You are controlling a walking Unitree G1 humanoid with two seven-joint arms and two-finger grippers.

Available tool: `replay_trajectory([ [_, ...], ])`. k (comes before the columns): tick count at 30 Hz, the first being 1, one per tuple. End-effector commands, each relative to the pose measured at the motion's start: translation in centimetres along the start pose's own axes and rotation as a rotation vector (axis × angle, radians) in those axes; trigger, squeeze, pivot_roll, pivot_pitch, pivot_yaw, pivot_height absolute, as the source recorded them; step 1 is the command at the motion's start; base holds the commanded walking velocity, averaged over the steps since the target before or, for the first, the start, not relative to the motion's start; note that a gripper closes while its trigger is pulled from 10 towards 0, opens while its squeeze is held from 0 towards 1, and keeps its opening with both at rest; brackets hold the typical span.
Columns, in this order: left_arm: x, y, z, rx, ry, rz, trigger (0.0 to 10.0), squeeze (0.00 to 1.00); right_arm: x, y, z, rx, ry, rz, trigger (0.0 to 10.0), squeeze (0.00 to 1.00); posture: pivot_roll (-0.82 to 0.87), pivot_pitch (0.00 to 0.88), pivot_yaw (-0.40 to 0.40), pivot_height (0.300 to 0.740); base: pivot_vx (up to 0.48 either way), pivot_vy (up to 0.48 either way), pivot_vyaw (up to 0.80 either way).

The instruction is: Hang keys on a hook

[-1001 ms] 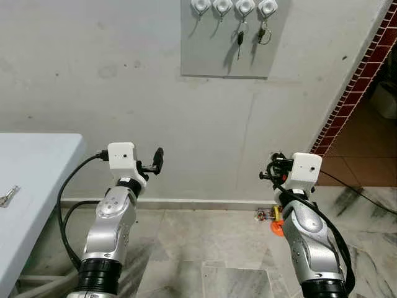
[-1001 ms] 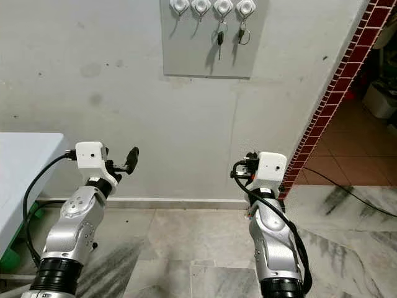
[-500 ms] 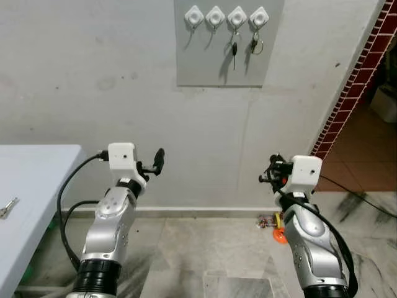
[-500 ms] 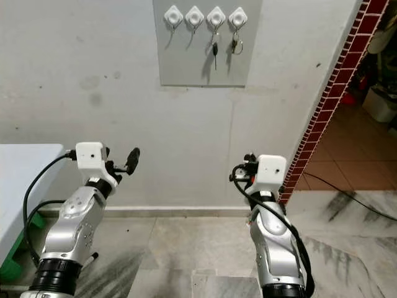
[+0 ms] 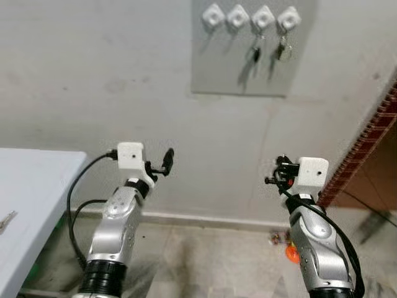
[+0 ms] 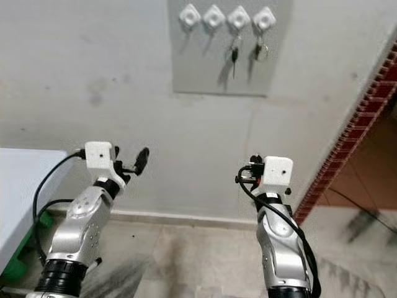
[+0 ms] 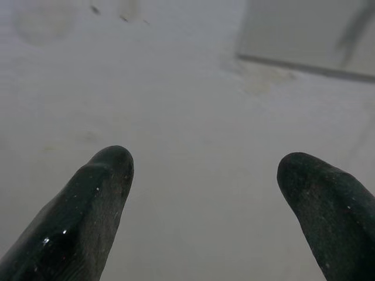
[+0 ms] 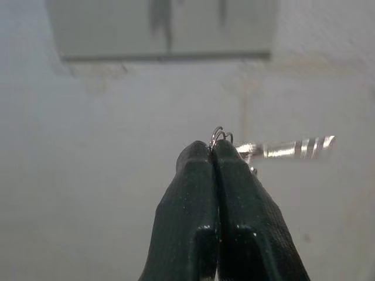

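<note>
Right gripper (image 8: 214,153) pinches a small silver key on a thin wire ring (image 8: 275,147), raised toward the wall well below the hooks.

Its two black fingers are pressed tight together on the ring, whose loops poke up between the tips while the key's bright blade juts out sideways. The left gripper (image 7: 202,175) is held up beside it with its fingers spread wide on nothing, facing bare wall. Above both, the grey rectangular wall panel (image 5: 248,77) carries four white diamond-shaped hooks (image 5: 251,16); the two on the robot's right already bear keys, the two on its left are bare. Over the last second the panel has slid sideways and down in the head views while the arms kept their pose, so the camera moved. The hanging reach probably has yet to begin.
</note>
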State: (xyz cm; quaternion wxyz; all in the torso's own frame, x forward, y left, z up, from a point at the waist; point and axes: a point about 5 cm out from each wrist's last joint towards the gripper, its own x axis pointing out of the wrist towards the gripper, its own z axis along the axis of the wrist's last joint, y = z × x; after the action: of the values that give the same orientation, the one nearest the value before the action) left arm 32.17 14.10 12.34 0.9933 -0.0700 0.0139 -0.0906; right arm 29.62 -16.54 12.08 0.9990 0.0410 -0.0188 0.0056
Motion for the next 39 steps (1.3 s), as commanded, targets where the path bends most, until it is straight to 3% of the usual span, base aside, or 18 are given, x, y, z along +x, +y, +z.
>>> replay_trajectory([
  [1, -0.2, 0.8, 0.2, 0.009, -0.004, 0.028, 10.0, 0.0, 0.1, 0.7, 0.2, 0.014, -0.002, 0.026, 10.0, 0.0, -0.04, 0.034, 0.014, 0.74, 0.48, 0.0, 0.0],
  [17, -0.4, 0.7, 0.0, -0.002, -0.004, 0.036, 10.0, 0.0, 0.0, 0.7, 0.2, 0.003, 0.003, 0.033, 10.0, 0.0, -0.04, 0.042, 0.008, 0.74, 0.48, 0.0, 0.0],
  [28, -0.2, 0.6, 0.1, -0.005, -0.005, 0.048, 10.0, 0.0, 0.0, 0.5, 0.2, -0.023, 0.008, 0.036, 10.0, 0.0, -0.05, 0.061, 0.016, 0.74, 0.0, 0.0, 0.0],
  [33, 0.0, -0.1, 0.7, 0.042, -0.013, -0.019, 10.0, 0.0, 0.2, 0.7, 0.6, -0.066, -0.015, 0.067, 10.0, 0.0, -0.05, 0.069, 0.025, 0.74, 0.0, 0.0, 0.0],
  [39, 0.2, -1.0, 2.0, 0.136, -0.063, -0.136, 10.0, 0.0, 0.8, 1.6, 2.0, -0.084, -0.059, 0.2, 10.0, 0.0, -0.06, 0.075, 0.034, 0.74, 0.0, 0.0, 0.0],
])
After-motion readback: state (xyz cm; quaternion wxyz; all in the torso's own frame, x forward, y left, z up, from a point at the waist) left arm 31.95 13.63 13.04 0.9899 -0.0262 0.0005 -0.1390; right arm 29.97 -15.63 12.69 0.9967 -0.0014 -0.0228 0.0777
